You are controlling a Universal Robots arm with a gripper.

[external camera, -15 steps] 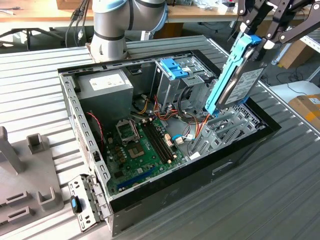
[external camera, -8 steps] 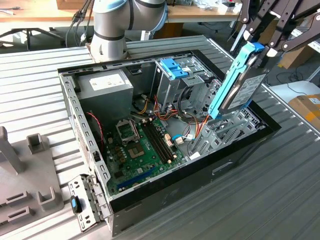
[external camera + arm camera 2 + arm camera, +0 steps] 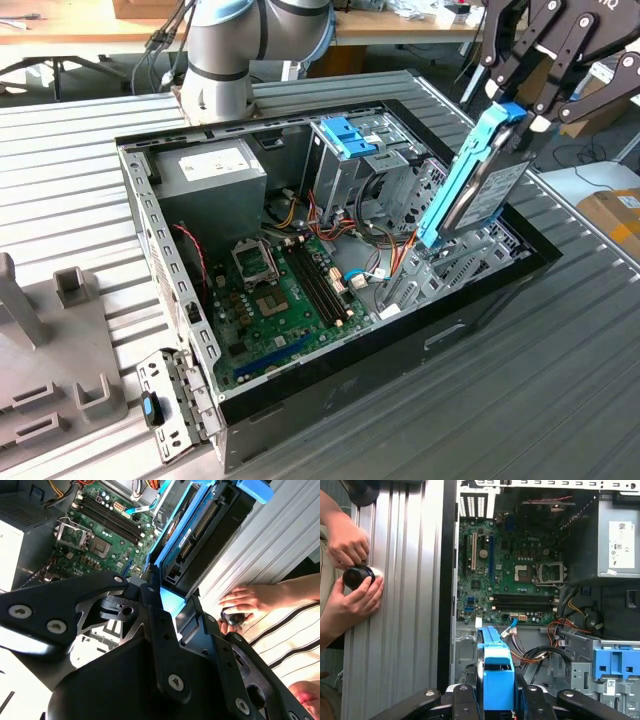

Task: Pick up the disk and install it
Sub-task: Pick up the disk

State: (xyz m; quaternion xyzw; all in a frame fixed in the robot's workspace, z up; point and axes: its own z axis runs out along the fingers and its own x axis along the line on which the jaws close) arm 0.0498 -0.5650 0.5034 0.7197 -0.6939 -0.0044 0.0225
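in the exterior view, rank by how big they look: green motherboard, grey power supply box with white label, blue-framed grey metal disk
1. green motherboard
2. grey power supply box
3. blue-framed grey metal disk, tilted, partly edge-on; close to the box

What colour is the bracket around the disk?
Light blue; the bracket framing the disk shows best in the exterior view, held by the gripper.

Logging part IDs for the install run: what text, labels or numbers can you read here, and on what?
Nothing reads clearly enough to quote.
White label on the power supply: too small.
Label on the disk, clamped in the gripper: blurred.
Sticker on the drive cage: too small.
Markings on the motherboard: too small.
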